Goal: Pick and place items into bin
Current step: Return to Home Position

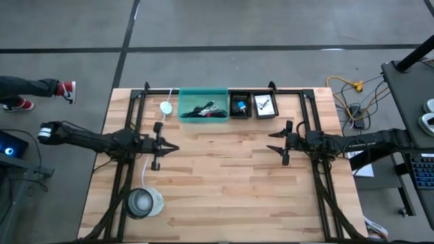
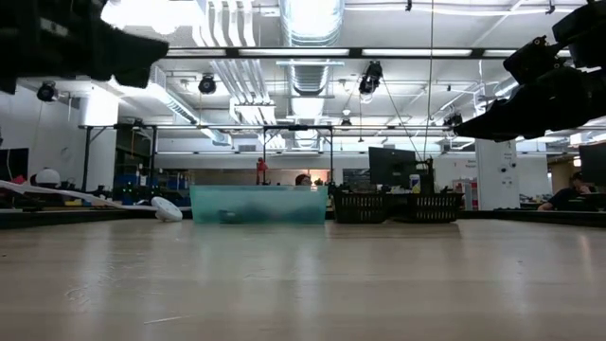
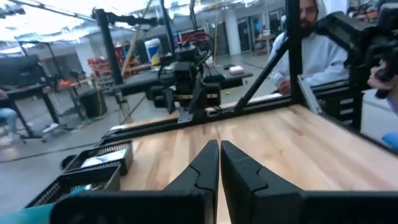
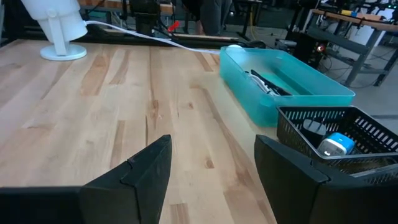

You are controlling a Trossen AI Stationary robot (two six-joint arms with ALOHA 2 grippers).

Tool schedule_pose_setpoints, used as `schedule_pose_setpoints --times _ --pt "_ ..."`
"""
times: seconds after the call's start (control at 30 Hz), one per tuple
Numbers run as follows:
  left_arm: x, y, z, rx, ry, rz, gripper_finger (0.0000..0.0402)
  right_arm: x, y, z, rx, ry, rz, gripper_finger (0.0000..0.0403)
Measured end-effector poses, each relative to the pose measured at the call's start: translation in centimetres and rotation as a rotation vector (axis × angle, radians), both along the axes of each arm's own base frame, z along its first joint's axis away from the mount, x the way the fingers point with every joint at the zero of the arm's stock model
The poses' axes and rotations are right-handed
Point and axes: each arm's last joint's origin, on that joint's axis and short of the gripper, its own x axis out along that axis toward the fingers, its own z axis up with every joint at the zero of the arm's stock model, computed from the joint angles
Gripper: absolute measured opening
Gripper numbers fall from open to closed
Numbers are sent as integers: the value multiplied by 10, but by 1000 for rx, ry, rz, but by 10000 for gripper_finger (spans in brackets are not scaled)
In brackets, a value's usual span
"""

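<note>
The left end effector (image 1: 171, 146) hangs above the left half of the wooden counter (image 1: 224, 190). Its two dark fingers (image 3: 202, 169) are pressed together with nothing between them. The right end effector (image 1: 273, 142) hangs opposite it above the right half, well apart from it; its fingers (image 4: 146, 173) are partly open and grip nothing. At the far edge of the counter sits the teal bin (image 1: 203, 95), and in it lie the black cables (image 1: 202, 110), with a fleck of red among them. Just beside the bin on the right stand two black mesh baskets. The nearer basket (image 4: 301, 132) holds a small blue-and-white object (image 4: 333, 145), and the farther basket (image 1: 265, 117) holds a white card (image 1: 264, 103). A white cord with a round disc (image 1: 166, 107) lies just left of the bin. A white lamp stands near the counter's front left corner — well away from both arms. Beyond the counter, the left wrist view catches a person in a pale hooded top (image 3: 314, 53).
</note>
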Motion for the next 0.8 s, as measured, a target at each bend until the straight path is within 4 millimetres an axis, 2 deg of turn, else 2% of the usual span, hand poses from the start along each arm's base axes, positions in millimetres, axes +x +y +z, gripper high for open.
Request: schedule_pose_setpoints --times 0.17,0.5,0.8 --pt "-13 2 -21 12 12 28 0 0 0 0 -21 4 4 215" --pt "-38 5 -20 -22 -15 30 0 0 0 0 -25 4 5 215" --pt "-33 6 -34 -16 64 83 0 1 0 3 -12 -32 20 214"
